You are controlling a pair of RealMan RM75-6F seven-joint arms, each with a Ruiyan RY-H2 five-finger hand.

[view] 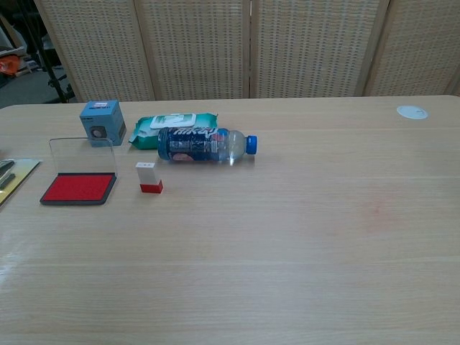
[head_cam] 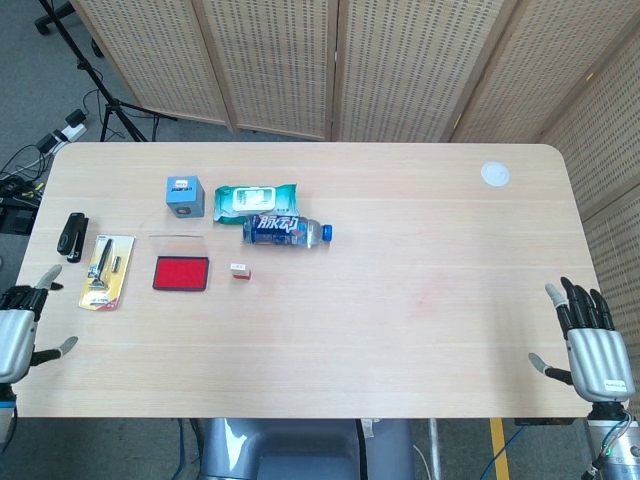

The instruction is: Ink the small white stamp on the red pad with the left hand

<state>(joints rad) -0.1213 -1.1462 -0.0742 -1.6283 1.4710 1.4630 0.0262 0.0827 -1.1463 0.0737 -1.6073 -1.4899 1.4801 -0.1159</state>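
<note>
The small white stamp [head_cam: 239,269] [view: 148,177], red at its base, stands upright on the table just right of the red ink pad [head_cam: 181,273] [view: 78,188], whose clear lid stands raised behind it. My left hand [head_cam: 18,327] hovers open off the table's near left corner, far from both. At the near right corner my right hand [head_cam: 591,345] is open too, fingers spread and holding nothing. The chest view shows neither hand.
A water bottle [head_cam: 285,230] lies behind the stamp, with a wipes pack [head_cam: 255,198] and a small blue box [head_cam: 184,194] further back. A carded tool pack [head_cam: 107,271] and a black stapler [head_cam: 72,235] sit left of the pad. A white disc [head_cam: 494,174] lies far right.
</note>
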